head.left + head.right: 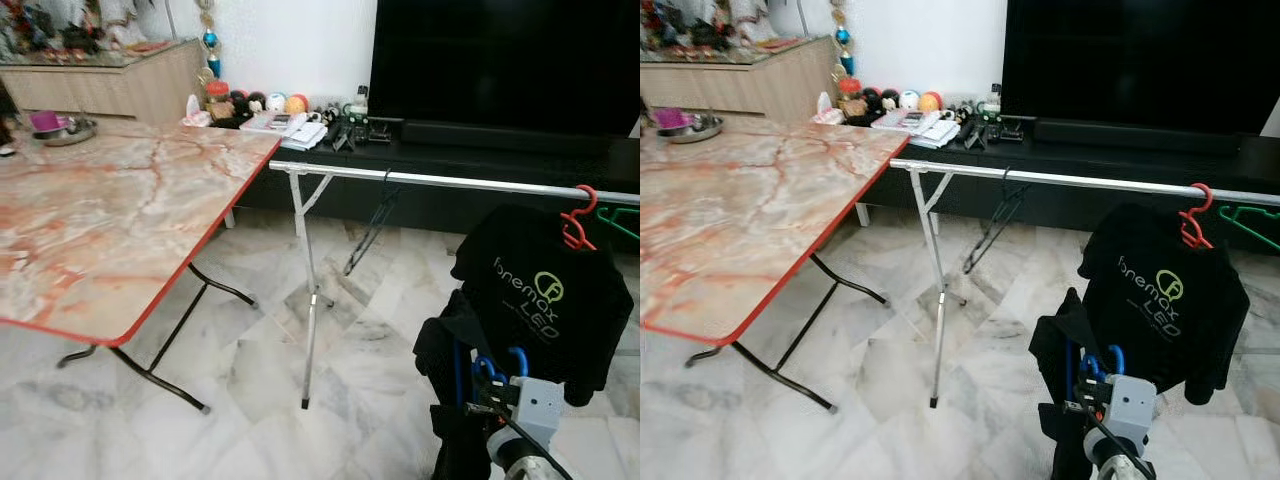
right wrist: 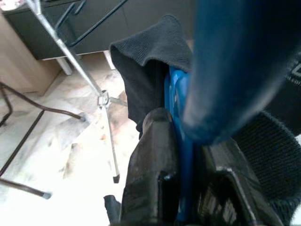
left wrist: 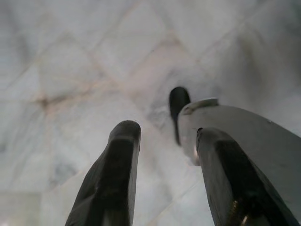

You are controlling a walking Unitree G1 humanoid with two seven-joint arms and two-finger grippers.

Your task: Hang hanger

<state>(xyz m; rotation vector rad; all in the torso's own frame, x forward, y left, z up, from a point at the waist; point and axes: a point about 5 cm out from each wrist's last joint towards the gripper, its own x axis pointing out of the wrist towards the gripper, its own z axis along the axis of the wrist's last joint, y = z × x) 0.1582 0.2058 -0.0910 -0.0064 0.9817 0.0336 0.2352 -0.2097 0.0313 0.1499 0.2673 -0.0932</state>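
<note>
Right gripper (image 2: 181, 188) pinching blue hanger (image 2: 181, 141) with black garment (image 2: 146, 70), low beside silver clothes rail (image 1: 440, 181), left gripper (image 3: 164, 165) spread above marble floor (image 3: 70, 70).

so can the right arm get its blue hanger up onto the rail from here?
Probably yes. The right gripper is shut on the blue hanger, low beside the hung black shirt. The rail left of the red hanger holds just a dark hanger.

A blue hanger (image 1: 497, 366) carrying a dark garment (image 1: 450, 355) sits low, below the silver rail (image 1: 440, 181), its hook curving upward, pinched between the jaws of the right gripper (image 2: 186, 155). On the rail, a red hanger (image 1: 577, 222) holds a black printed shirt (image 1: 540, 295), with a green hanger (image 1: 622, 217) just beyond it.
</note>
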